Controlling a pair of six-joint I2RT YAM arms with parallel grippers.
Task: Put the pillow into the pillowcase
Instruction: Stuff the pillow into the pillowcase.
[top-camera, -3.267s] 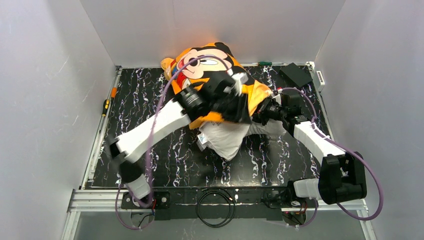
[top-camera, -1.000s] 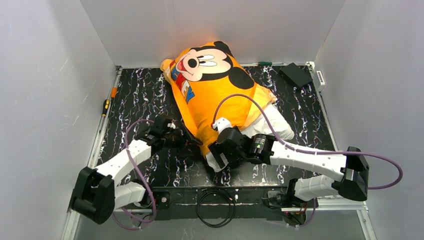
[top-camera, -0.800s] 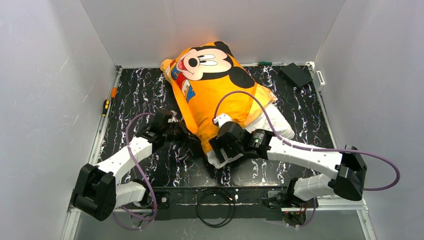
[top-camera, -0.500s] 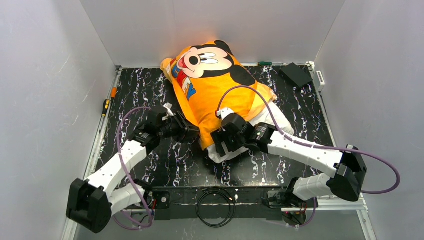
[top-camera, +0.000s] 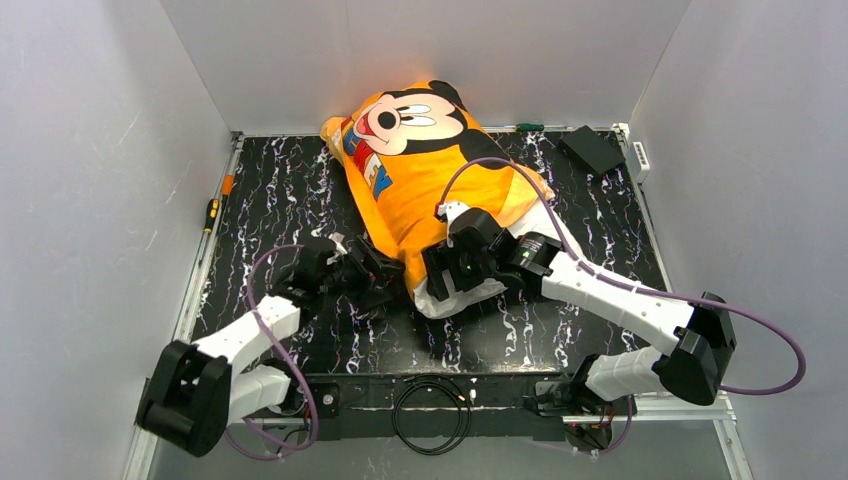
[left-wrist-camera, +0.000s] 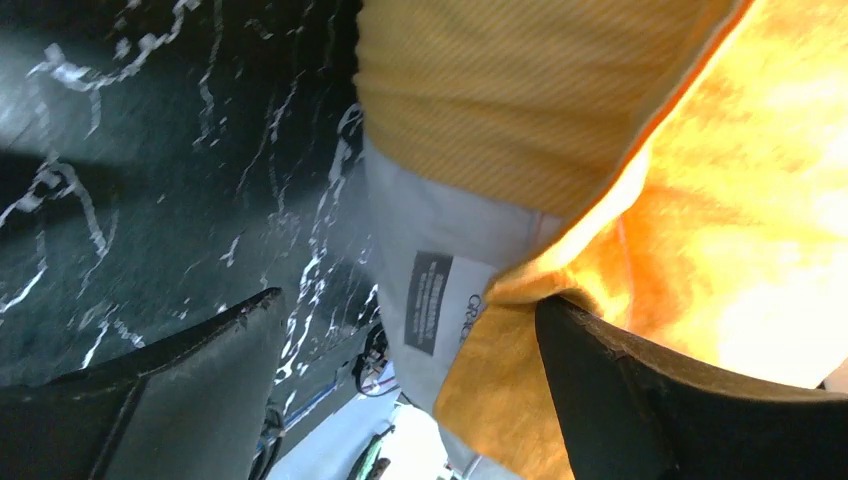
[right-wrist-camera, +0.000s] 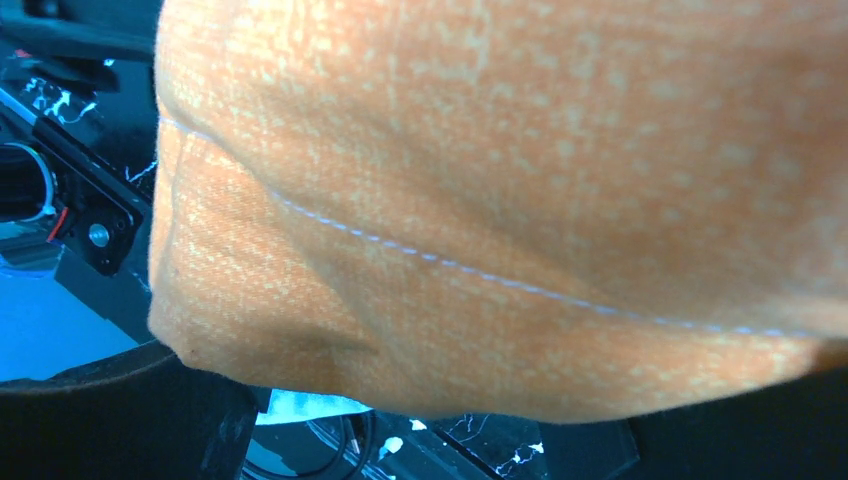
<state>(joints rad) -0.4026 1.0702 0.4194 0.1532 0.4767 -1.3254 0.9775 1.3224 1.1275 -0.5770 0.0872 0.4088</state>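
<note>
On the marbled table (top-camera: 290, 180), left tool (left-wrist-camera: 408, 300), drawn back, and right tool (top-camera: 440, 280), pushed farther, gape at the pillowcase (top-camera: 430, 170) hem.

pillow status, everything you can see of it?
Off-white, soft plain fabric pillow, lying on the table, mostly inside the orange pillowcase. Only its near end and a strip on the right stick out past the hem. A grey label sits at the exposed corner. Right tool is over that end; contact unclear.

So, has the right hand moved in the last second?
Yes: the right hand has shifted away from the near rail, toward the back wall.
</note>
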